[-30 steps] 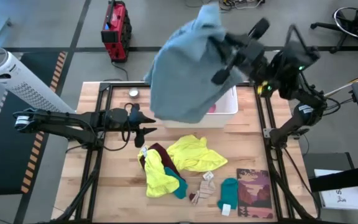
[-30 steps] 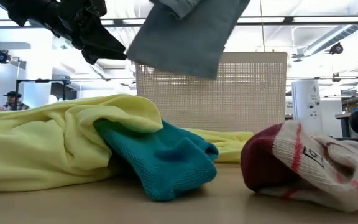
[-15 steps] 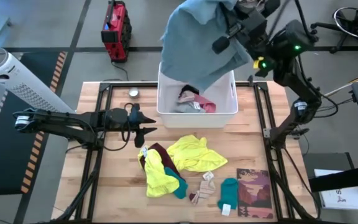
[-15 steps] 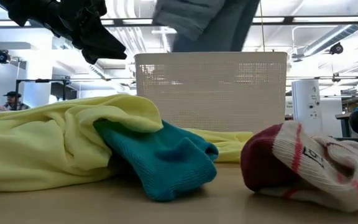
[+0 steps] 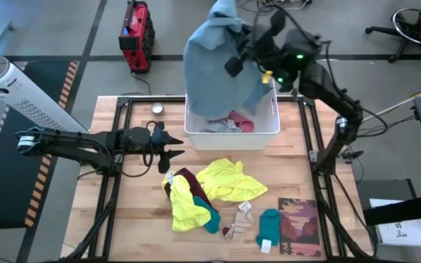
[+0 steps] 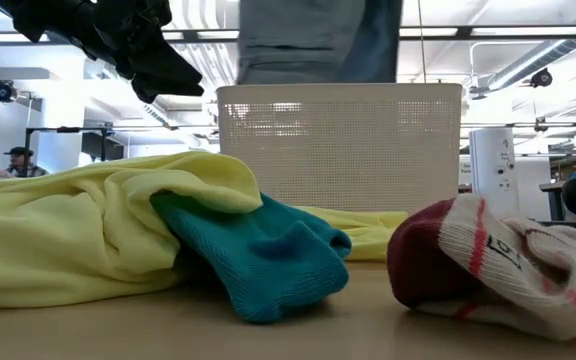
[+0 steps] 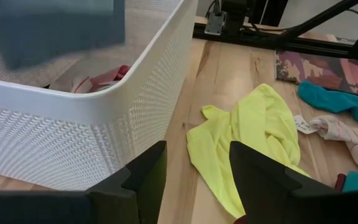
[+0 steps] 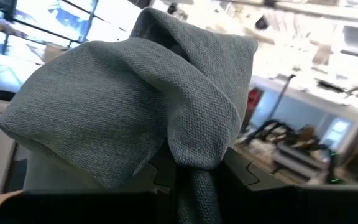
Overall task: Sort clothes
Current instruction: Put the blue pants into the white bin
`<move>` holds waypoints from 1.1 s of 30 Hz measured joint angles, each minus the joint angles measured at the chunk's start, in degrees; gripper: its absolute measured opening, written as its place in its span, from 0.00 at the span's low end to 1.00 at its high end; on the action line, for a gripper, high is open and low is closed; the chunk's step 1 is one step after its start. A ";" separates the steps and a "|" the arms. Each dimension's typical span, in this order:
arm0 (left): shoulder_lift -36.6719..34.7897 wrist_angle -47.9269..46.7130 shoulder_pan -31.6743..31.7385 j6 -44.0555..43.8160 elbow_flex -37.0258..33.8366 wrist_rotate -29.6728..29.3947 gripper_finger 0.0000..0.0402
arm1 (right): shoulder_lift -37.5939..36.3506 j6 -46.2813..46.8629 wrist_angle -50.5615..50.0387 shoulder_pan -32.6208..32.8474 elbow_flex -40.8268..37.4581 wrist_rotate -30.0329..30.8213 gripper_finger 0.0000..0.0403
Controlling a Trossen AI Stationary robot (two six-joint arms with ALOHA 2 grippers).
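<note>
Right gripper (image 5: 234, 52) is clamped on the grey-blue garment (image 5: 214, 69), dangling it over the white basket (image 5: 271, 130) at the table's far side. Left gripper (image 5: 172, 153) hovers left of the basket, fingers parted, empty. Yellow pieces (image 5: 225, 179) and socks (image 5: 267, 226) lie on the near table.

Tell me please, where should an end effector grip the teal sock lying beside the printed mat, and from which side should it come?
The teal sock lies flat and alone on the table, left of the printed mat. Probably best to come straight down and pinch across its narrower upper part, away from the mat's edge. Its white tag end looks too thin to hold.
</note>
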 joint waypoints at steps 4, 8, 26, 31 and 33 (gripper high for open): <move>0.00 -0.02 0.00 0.00 0.00 0.00 0.39 | 2.37 6.96 -1.59 -2.62 0.00 -4.65 0.11; 0.00 -0.07 -0.04 0.00 0.00 0.00 0.37 | 3.27 13.13 -7.05 -6.26 0.00 -7.06 0.11; -0.04 -0.06 -0.08 0.87 0.00 0.00 0.43 | -7.22 23.35 -13.45 -12.34 -27.80 -11.00 0.11; -0.07 -0.04 -0.09 1.07 0.00 0.00 0.42 | -11.86 25.36 -7.78 -13.83 -42.48 -13.70 0.11; -0.09 -0.06 -0.09 1.08 0.00 0.00 0.41 | -12.87 26.14 -4.90 -14.17 -48.09 -14.79 0.11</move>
